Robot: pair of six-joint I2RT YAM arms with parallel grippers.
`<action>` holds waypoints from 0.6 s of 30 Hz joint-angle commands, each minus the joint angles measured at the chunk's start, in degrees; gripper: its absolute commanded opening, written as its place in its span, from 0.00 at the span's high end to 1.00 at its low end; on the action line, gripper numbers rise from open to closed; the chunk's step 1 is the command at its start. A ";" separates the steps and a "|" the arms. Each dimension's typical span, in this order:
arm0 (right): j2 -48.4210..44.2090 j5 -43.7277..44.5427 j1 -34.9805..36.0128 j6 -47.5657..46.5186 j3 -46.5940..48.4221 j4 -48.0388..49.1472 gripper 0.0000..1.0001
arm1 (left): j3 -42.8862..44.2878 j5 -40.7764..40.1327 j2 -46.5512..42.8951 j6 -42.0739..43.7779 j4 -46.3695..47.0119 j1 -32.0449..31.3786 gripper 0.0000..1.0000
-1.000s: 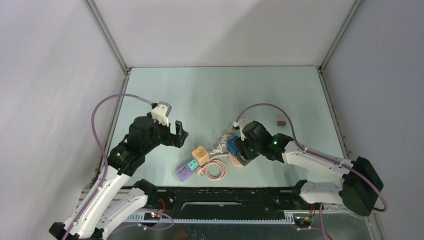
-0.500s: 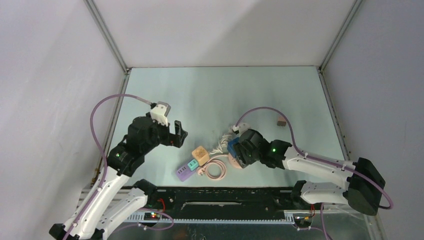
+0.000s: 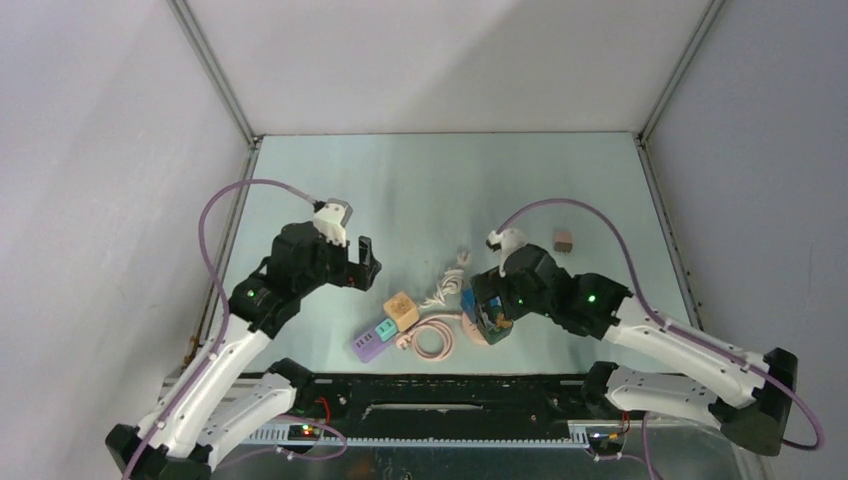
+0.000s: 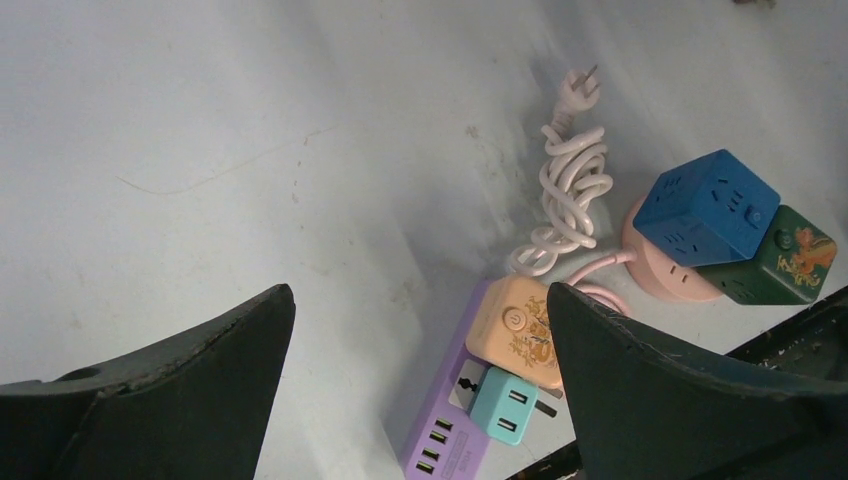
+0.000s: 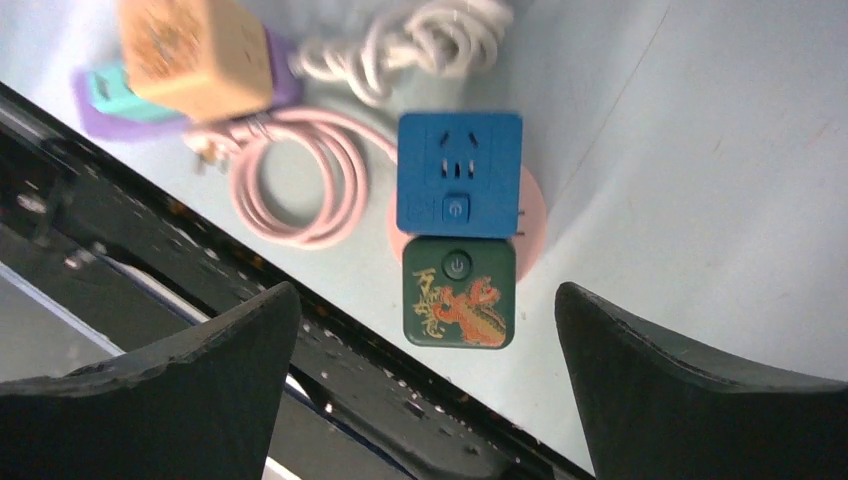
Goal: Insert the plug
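A purple power strip [image 4: 445,440] lies near the table's front edge with an orange cube adapter [image 4: 515,330] and a teal plug [image 4: 505,405] on it. A loose white plug [image 4: 577,85] on a coiled white cable [image 4: 570,195] lies behind it. A round pink socket [image 5: 533,215] carries a blue cube [image 5: 460,170] and a green dragon cube [image 5: 460,290]. My left gripper [image 4: 417,292] is open and empty, hovering behind the strip [image 3: 368,344]. My right gripper [image 5: 428,290] is open and empty above the green cube.
A coiled pink cable [image 5: 300,190] lies between the strip and the pink socket. A small brown block [image 3: 563,240] sits at the back right. The black front rail [image 3: 450,385] runs just below the sockets. Grey walls enclose the table.
My right arm has swung its wrist right and up, and its gripper now sits over the blue and green cubes. My left gripper has shifted slightly to the right.
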 commanded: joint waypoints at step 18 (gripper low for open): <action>31.02 -8.07 -49.00 -10.35 21.15 3.19 0.01 | 10.22 3.24 14.82 1.71 5.23 4.01 0.00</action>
